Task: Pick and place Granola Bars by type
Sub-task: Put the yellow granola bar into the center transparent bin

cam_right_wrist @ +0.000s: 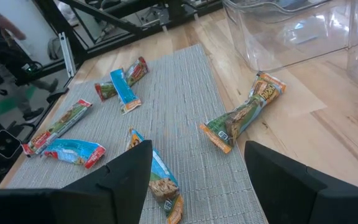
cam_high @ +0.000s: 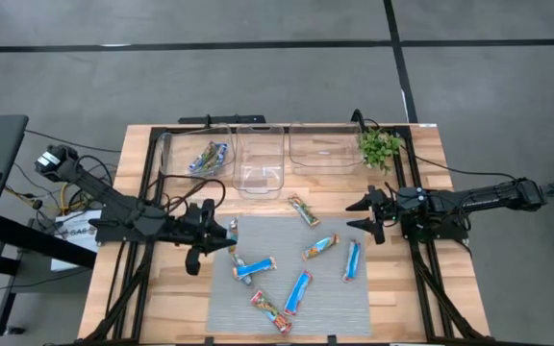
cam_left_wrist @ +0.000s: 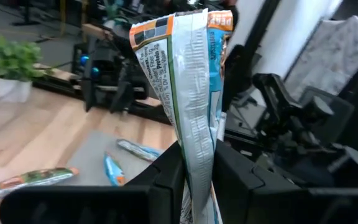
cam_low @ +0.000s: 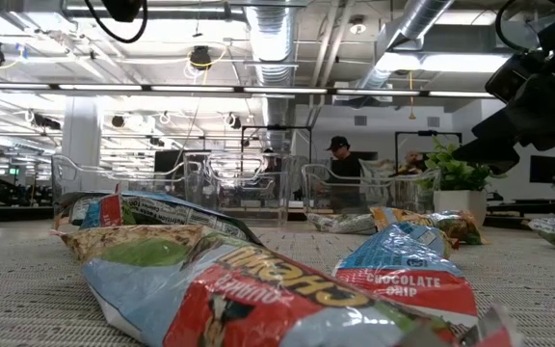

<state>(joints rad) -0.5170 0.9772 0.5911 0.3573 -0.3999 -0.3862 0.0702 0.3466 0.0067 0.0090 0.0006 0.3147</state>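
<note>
A pale wooden bench [cam_high: 162, 308] with plank seams carries a grey woven mat [cam_high: 335, 298], ribbed in texture. Scattered on the mat lie several granola bars [cam_high: 297, 292], small flat oblong packets in crinkled foil, some bright blue, some orange-red and green. One more bar [cam_high: 304, 210] rests partly on bare wood, across the mat's far edge.

The left tool [cam_high: 221, 234] sits at the mat's left edge, its dark fingers [cam_left_wrist: 166, 180] pressed together on a silver-blue bar [cam_left_wrist: 194, 93] that stands upright between them, its crimped back seam and printed panel showing.

The right tool [cam_high: 366, 215] hovers above the mat's right edge with its two dark fingers [cam_right_wrist: 126, 171] spread wide, pinching nothing. A green-and-orange bar lies partly on the wood near it.

Along the bench's far side stand three clear plastic bins [cam_high: 260, 159] with glossy, rounded walls. The leftmost bin holds a few blue-wrapped bars [cam_high: 207, 158]. A small leafy green plant [cam_high: 380, 147] stands beside the right-hand bin. Black cables trail off the left side of the bench. A person in a dark cap [cam_low: 339, 154] stands in the room behind.
</note>
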